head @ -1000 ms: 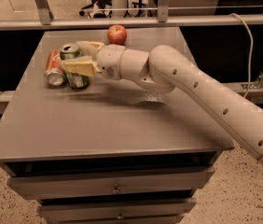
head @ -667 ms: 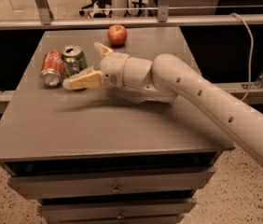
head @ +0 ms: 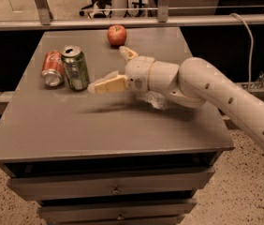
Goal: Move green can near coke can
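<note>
The green can [head: 75,68] stands upright at the left of the grey table [head: 99,125], right beside the coke can [head: 53,68], which lies on its side to its left. The two cans touch or nearly touch. My gripper [head: 109,68] is open and empty, a short way to the right of the green can and above the table. One finger [head: 107,85] points toward the can and the other finger [head: 128,53] points toward the back.
A red apple [head: 116,34] sits at the back middle of the table. A crumpled clear wrapper [head: 153,99] lies under my arm. Drawers run below the table's front edge. A rail and a cable are behind the table.
My gripper has let go of the green can and drawn back to the right. The green can now stands free next to the coke can.
</note>
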Robot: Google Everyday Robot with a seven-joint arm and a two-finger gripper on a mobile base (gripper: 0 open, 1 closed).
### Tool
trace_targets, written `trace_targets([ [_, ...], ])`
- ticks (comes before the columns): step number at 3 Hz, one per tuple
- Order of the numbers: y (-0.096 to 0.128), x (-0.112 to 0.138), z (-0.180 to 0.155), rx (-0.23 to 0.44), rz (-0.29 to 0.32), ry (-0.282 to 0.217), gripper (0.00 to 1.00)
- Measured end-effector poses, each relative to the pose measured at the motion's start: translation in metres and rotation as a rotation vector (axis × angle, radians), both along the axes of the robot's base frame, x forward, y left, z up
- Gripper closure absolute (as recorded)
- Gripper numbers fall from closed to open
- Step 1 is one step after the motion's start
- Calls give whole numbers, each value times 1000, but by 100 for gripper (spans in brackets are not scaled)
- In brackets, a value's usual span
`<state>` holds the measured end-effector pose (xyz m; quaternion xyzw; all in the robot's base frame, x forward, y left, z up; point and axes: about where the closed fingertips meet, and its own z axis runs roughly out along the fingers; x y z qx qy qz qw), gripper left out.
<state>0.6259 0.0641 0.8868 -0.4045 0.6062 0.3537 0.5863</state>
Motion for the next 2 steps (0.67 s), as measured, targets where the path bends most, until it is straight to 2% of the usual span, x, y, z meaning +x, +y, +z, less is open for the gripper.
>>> trace_targets([
  [1, -55, -7, 9, -52, -64, -9, 0],
  [2, -67, -9, 11, -62, -81, -11, 0],
])
